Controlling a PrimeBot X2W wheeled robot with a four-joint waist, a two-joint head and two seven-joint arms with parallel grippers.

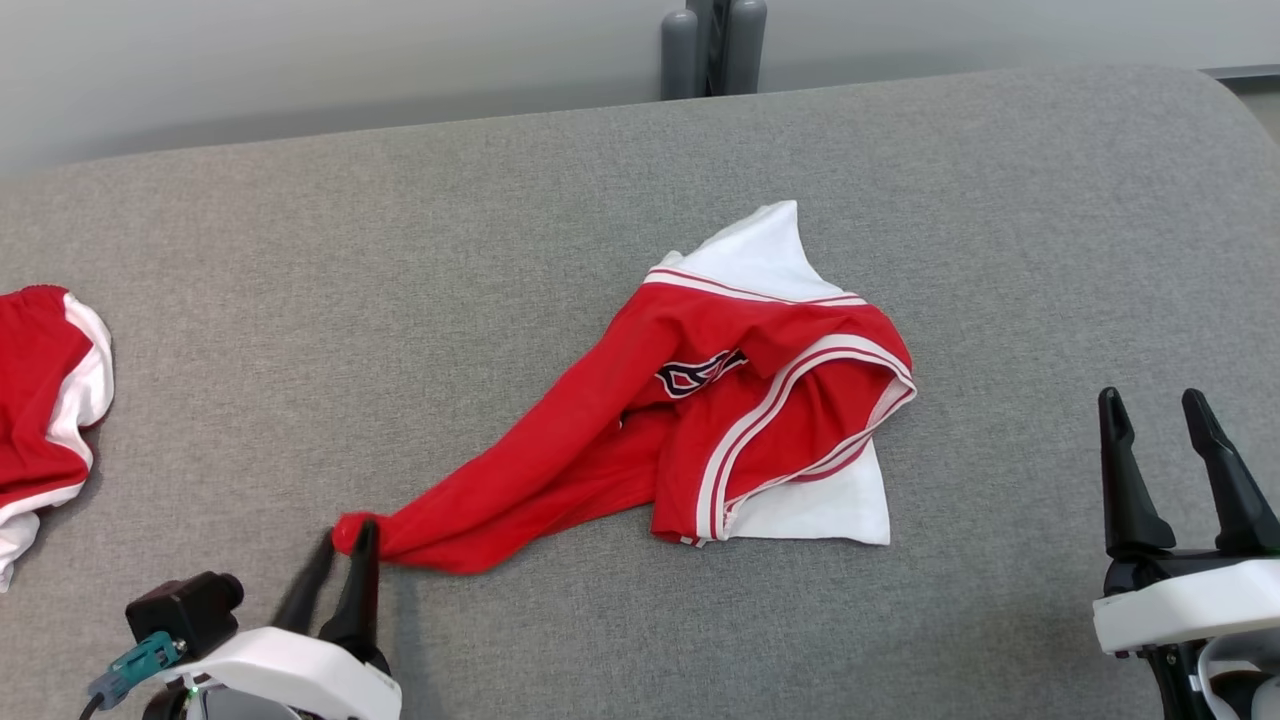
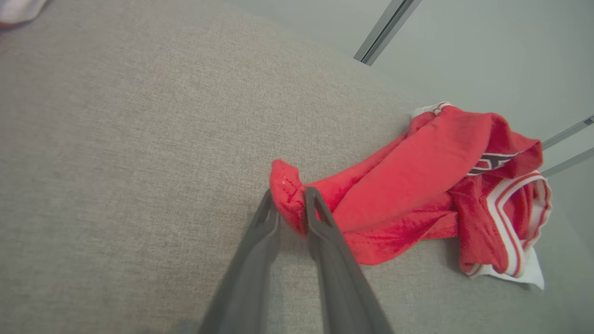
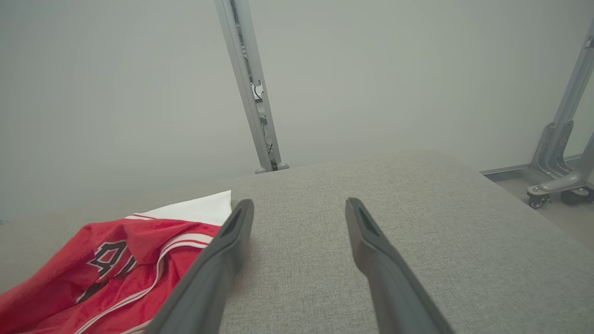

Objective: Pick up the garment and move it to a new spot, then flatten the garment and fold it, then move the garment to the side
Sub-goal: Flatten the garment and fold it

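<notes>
I count two garments on the grey cloth-covered table (image 1: pixel 400 250): a crumpled red-and-white jersey (image 1: pixel 600 420) in the middle and a second red-and-white garment (image 1: pixel 40 400) at the left edge. The left gripper (image 1: pixel 348 535) has its fingers nearly together around the jersey's red corner, but I cannot tell if they pinch it. The right gripper (image 1: pixel 1152 400) has its fingers spread.

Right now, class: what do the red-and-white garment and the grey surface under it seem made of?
Red-and-white garment: soft knit fabric, probably polyester; it drapes in folds with faint sheen. Grey surface: matte woven upholstery cloth; a fine flecked weave shows, likely padded, given rounded edges.

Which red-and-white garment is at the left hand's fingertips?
The lettered jersey in the middle: the left hand has its corner between the fingertips; the other garment lies at the left edge.
</notes>
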